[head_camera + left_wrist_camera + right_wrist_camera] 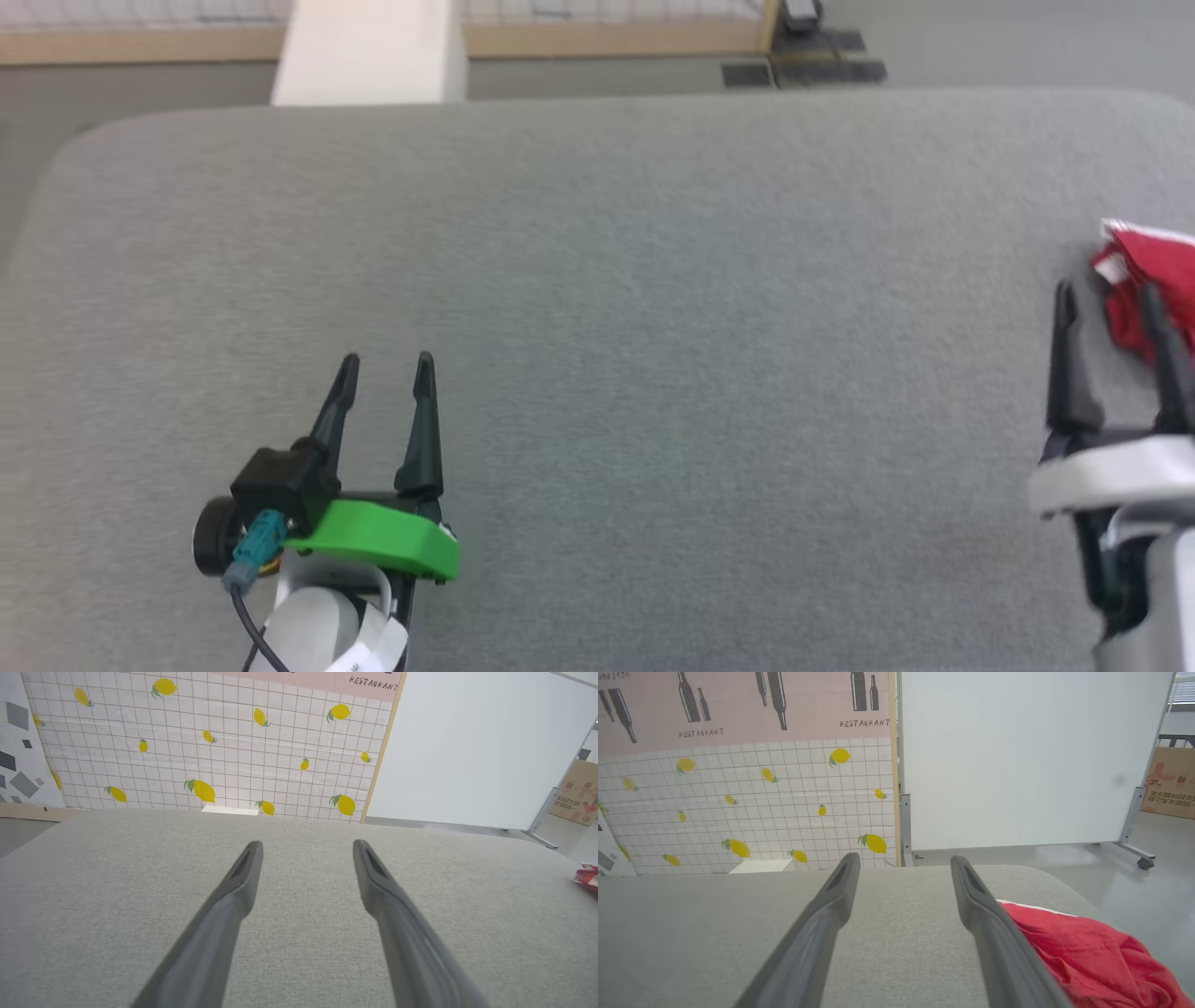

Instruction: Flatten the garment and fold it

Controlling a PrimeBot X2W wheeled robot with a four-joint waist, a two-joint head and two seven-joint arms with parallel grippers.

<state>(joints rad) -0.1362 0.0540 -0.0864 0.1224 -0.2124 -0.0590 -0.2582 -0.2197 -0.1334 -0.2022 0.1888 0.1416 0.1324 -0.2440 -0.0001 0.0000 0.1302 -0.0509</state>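
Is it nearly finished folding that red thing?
Nothing looks done: the garment lies crumpled near the right edge of the grey surface. In hand: nothing; the left tool and right tool stand open and empty, the right one beside the garment. Left: grasping, flattening, folding.

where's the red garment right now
The garment lies bunched at the far right edge of the grey padded surface in the head view, just ahead of the right pincer; the right wrist view shows it beside that pincer's right finger.
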